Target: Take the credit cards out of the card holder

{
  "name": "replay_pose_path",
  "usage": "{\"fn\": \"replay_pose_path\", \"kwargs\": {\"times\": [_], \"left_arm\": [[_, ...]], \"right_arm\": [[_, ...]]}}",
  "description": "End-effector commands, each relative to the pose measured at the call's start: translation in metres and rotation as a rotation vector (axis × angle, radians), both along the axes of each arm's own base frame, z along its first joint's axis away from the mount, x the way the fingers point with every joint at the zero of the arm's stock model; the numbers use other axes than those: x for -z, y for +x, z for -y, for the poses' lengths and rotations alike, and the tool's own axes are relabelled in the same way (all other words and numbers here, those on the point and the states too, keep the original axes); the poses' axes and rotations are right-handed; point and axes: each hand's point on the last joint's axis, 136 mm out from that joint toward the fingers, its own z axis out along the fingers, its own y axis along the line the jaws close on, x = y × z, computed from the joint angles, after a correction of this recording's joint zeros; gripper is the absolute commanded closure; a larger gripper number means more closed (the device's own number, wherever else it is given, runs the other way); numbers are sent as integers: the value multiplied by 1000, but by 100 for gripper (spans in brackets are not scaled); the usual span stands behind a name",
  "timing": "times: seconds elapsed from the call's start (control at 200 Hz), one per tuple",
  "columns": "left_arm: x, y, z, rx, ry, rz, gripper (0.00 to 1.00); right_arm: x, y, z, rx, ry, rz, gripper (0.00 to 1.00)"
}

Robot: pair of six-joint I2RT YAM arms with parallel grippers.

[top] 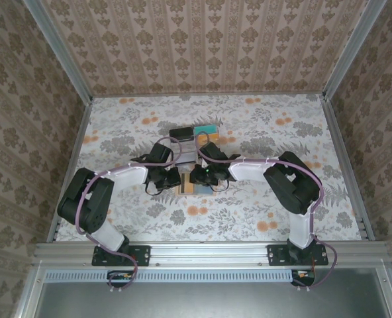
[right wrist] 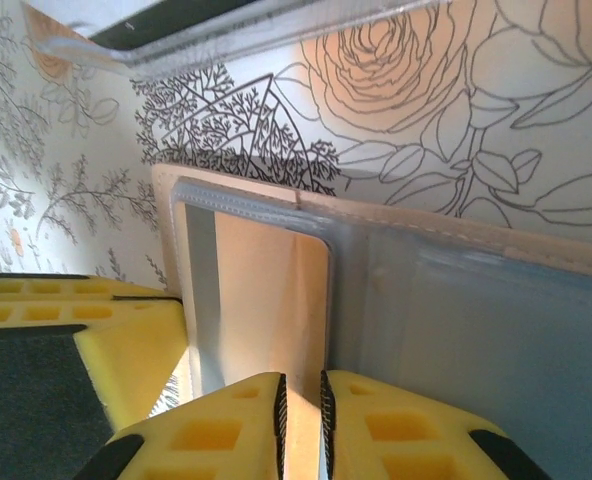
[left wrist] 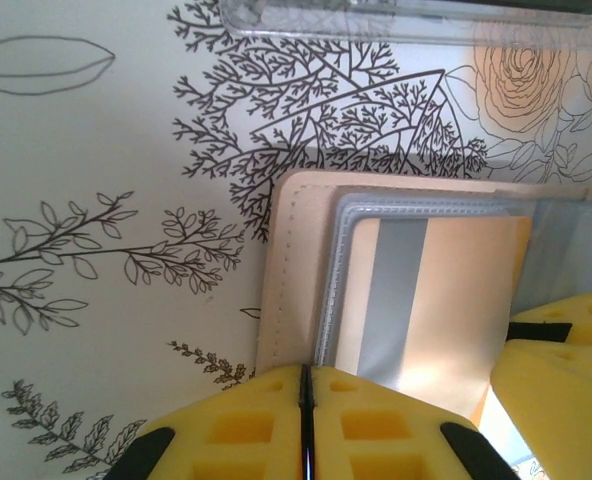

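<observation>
Tan card holder (left wrist: 288, 285) open, orange card (left wrist: 466, 300) pocketed

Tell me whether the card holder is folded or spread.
Spread: the card holder lies flat with its grey inside facing up across both halves.

Damask wallpaper walls (top: 202, 40) on three sides, floral tablecloth (top: 282, 205) (grey leaves, orange blooms), aluminium rail (top: 209, 253) along bottom, even light.
</observation>
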Motion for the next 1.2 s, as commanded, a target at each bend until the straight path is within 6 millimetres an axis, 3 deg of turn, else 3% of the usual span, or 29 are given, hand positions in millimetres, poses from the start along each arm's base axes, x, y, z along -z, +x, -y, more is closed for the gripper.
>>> {"fn": "replay_pose_path", "kwargs": {"times": [0.0,0.45,0.7,0.88,1.07,1.195], "left_arm": [[21,-16,-10,-5,67,-83,90],[21,-17,-13,-3,83,-85,91],[20,-17,-16,2,98,-78,87],[21,-17,-17,2,100,-81,89],[22,-17,-15,6,95,-83,90],[22,-17,-15,7,94,-85,90]], "right_arm": [[-2,-1,-10,-8,73,-14,81],[2,-1,-1,18,53,-17,95],[-7,2,15,42,39,26,98],[-5,1,12,41,60,16,98],[0,-3,5,18,80,-26,80],[1,-3,3,15,87,-32,78]]}}
